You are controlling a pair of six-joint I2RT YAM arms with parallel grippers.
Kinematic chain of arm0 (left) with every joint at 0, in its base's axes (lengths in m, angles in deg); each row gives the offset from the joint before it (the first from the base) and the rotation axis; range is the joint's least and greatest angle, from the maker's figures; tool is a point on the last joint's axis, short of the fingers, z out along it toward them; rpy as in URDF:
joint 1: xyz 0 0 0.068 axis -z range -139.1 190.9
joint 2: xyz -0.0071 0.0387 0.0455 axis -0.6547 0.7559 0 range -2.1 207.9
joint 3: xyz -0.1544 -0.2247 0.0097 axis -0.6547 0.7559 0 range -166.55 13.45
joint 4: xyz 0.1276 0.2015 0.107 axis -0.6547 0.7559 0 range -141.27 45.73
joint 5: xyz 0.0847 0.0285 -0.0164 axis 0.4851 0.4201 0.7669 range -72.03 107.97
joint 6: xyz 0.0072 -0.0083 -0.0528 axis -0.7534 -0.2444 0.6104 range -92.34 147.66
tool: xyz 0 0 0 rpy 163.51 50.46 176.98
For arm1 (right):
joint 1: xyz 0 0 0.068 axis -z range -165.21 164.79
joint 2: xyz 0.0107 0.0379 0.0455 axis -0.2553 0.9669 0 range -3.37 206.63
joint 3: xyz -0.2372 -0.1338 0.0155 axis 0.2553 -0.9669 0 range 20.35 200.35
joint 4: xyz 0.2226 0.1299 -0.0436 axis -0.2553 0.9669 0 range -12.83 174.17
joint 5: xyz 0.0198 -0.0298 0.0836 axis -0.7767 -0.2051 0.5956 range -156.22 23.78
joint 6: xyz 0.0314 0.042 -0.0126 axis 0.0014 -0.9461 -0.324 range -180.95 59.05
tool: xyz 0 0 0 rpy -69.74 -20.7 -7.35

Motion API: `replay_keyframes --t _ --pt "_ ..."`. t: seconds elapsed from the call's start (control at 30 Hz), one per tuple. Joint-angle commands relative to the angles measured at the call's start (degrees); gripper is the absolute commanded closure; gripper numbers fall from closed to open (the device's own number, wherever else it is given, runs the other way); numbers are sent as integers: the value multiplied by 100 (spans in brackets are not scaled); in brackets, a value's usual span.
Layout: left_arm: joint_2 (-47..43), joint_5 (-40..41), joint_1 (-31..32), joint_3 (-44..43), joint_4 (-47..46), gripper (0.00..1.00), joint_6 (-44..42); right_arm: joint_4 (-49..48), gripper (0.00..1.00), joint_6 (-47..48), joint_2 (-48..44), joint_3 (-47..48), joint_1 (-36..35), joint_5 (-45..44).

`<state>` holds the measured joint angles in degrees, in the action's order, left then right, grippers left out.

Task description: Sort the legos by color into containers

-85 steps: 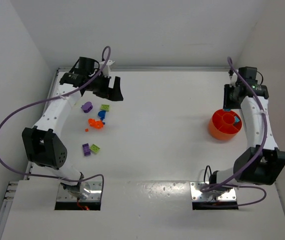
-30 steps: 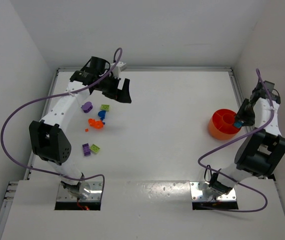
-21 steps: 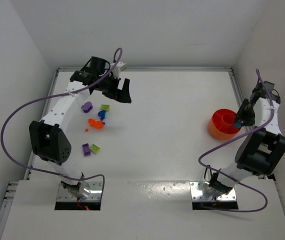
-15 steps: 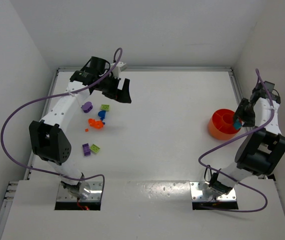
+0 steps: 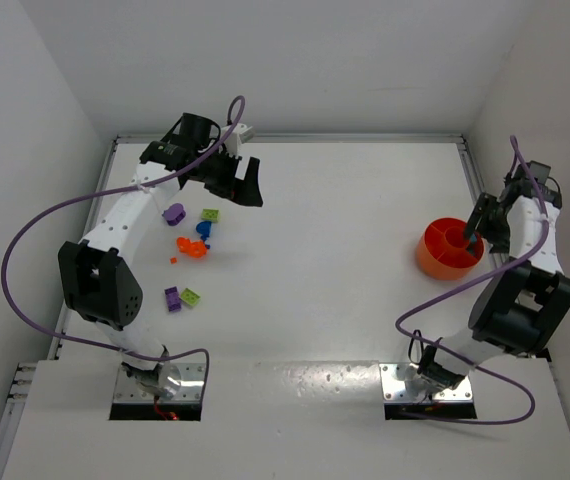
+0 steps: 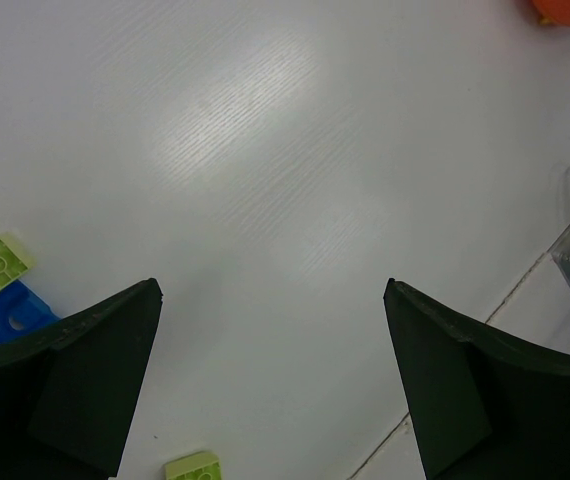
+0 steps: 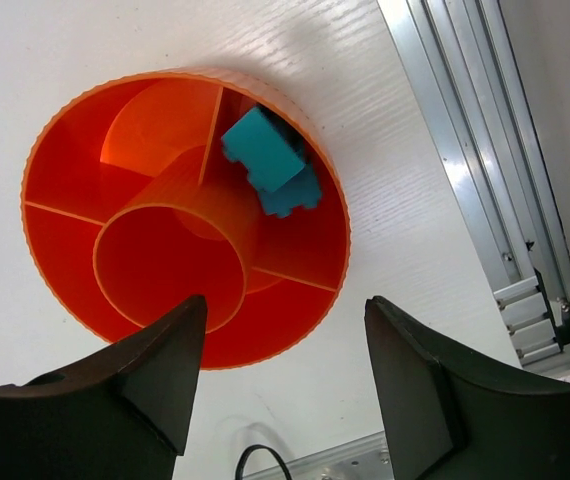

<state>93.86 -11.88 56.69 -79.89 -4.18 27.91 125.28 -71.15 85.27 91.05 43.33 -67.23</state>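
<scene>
Right gripper point(image 7: 285, 305), parted and empty, hangs over orange tub point(image 7: 60, 250). Teal lego point(image 7: 270, 165) sits inside at one o'clock, perhaps tilted. Left gripper point(image 6: 270, 290) wide, empty.

- No text, label, brand, number or sign can be read in any of the views.
</scene>
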Motion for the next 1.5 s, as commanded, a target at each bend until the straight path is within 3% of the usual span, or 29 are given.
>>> replay_keyframes --t 0.0,0.17,0.2,0.23,0.3,0.43,0.53,0.73,1.0,1.47 --pt "-60 -153 56 -114 -25 0 -112 -110 35 123 -207 146 21 171" --pt "-201 -84 56 -220 28 0 -254 -232 36 508 -794 304 -76 943" --pt "-262 -31 56 -220 89 0 -332 -233 32 571 -1022 304 -128 1111" --pt "-341 -30 56 -220 212 0 -489 -233 27 650 -1111 365 -129 1365" --pt "-446 -30 -67 -28 344 0 -701 -146 0 983 -1235 427 -129 1656" --pt "-797 487 -295 875 679 4 -1605 136 0 1414 -1235 427 -182 2472" --pt "-991 830 -550 1448 679 9 -1765 136 7 1477 -1183 305 -234 2938" --pt "-1062 2305 -1332 2188 -314 24 -1721 136 20 1231 -787 251 -568 3335" --pt "157 2756 -1736 1793 -823 14 -1922 22 20 1064 -655 304 -1043 3213" --pt "1926 2642 -2203 432 -965 15 -2582 84 20 1064 -480 410 -1517 2844"
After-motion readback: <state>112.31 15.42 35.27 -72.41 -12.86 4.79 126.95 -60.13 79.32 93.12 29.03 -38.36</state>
